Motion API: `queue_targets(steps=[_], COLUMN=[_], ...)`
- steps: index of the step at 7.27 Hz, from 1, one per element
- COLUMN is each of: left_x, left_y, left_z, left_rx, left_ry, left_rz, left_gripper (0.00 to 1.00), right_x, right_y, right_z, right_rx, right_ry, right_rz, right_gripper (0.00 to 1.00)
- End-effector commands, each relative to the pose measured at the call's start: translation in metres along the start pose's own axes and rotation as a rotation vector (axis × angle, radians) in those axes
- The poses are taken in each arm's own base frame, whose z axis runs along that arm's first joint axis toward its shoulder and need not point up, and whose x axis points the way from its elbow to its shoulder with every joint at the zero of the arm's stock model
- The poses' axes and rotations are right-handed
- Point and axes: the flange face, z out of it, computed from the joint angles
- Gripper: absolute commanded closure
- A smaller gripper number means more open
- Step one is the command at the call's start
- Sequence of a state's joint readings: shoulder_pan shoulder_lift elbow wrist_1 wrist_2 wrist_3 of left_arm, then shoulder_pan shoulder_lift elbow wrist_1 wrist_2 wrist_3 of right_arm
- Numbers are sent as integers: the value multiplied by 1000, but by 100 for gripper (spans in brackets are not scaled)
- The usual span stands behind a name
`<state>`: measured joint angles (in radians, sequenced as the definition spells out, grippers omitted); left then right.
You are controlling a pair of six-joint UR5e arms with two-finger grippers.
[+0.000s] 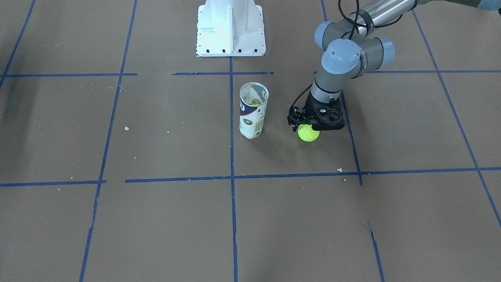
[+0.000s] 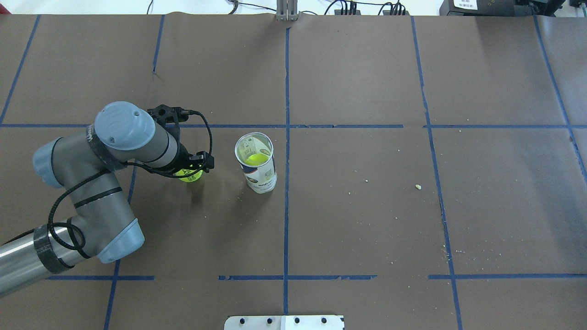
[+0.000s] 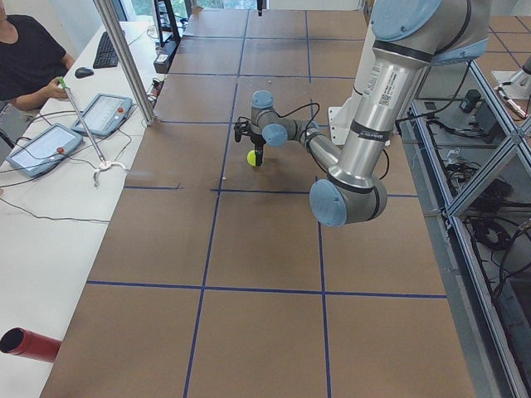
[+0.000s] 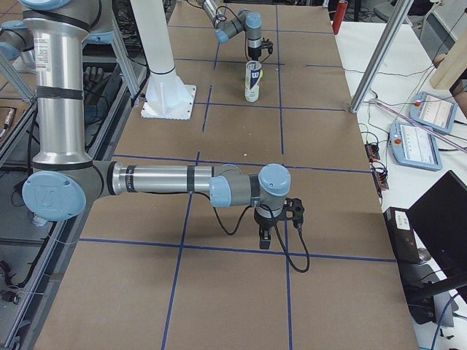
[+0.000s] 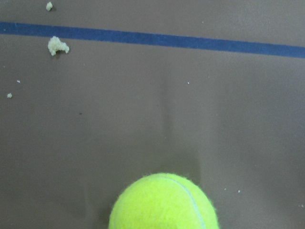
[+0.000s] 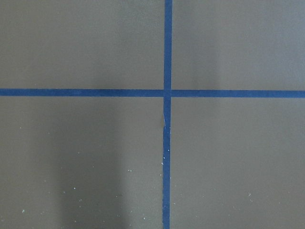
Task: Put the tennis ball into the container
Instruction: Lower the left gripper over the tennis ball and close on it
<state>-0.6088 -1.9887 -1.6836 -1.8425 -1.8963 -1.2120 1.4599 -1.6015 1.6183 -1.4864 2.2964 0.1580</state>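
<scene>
"From the table's right end, what's nearest?"

"The right gripper (image 4: 267,235), pointing down over a crossing of blue tape (image 6: 166,92). Its fingers are apart."

"And past it?"

"The white robot base (image 4: 169,95), then the container (image 4: 252,80). It stands upright and open-topped, just beside a tape line, with something yellow-green (image 2: 256,159) at its bottom."

"Where's the tennis ball (image 1: 308,134)?"

"Near the container, on its far side, so from this end the container hides it. It sits low at the table (image 1: 156,219), under the left gripper (image 1: 310,127). The gripper's body covers its top, but the fingers are apart and do not clamp it. A few crumbs (image 5: 58,45) lie near it."
</scene>
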Motion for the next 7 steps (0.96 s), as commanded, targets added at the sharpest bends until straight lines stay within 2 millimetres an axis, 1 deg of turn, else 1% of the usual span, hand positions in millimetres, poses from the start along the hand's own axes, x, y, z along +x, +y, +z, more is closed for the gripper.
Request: queue_targets(steps=[1,3,4,5,6,7], left_x=[-4,-4,-3,-3,1,3], left_y=[-4,-5,-5,-6,-6,-8], left_z=[4,5,4,4,2,-4], left_rx=[14,16,16,17,19,28], left_ry=[-14,-11,-8,-9,-3,6], left_rz=[0,-2,-2,-4,-2,-2], left_gripper=[0,1,15,34,62,92], right_x=[0,0,0,0,0,0], right_y=[0,0,0,0,0,0], right_z=[0,0,0,0,0,0], right_rx=[0,0,0,0,0,0], right_ry=[0,0,0,0,0,0], right_rz=[0,0,0,0,0,0], right_gripper=[0,0,0,0,0,0])
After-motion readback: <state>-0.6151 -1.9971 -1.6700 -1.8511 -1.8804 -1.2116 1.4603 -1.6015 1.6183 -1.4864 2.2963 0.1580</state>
